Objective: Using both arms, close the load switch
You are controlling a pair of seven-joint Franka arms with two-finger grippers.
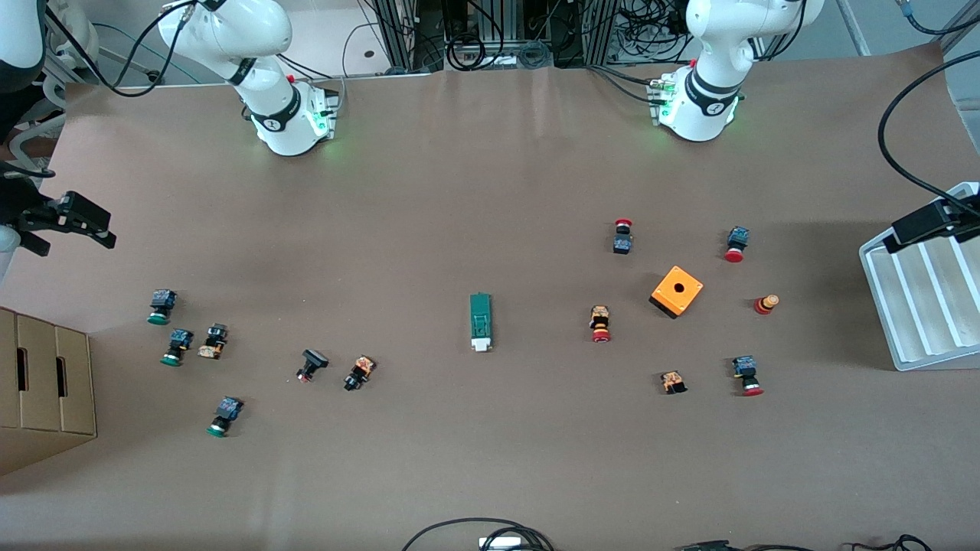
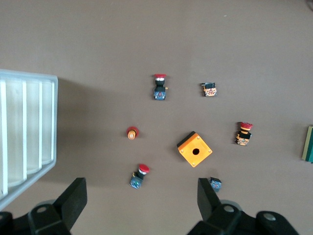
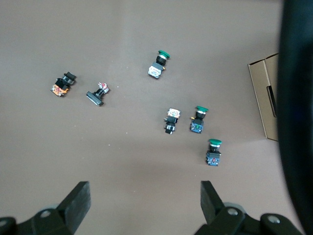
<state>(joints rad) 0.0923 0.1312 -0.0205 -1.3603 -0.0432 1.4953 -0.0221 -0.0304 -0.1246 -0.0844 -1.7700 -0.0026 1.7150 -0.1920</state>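
The load switch (image 1: 481, 321) is a narrow green bar with a white block at its end nearer the front camera. It lies on the brown table, about midway between the two arms' ends. Its edge also shows in the left wrist view (image 2: 309, 143). My left gripper (image 2: 141, 196) is open and empty, high over the table beside the white tray; it also shows in the front view (image 1: 928, 220). My right gripper (image 3: 145, 196) is open and empty, high over the right arm's end of the table, and shows in the front view (image 1: 70, 222) too.
An orange box with a hole (image 1: 676, 291) and several red-capped push buttons lie toward the left arm's end, next to a white tray (image 1: 930, 306). Several green-capped and black buttons lie toward the right arm's end, near a cardboard box (image 1: 46, 383).
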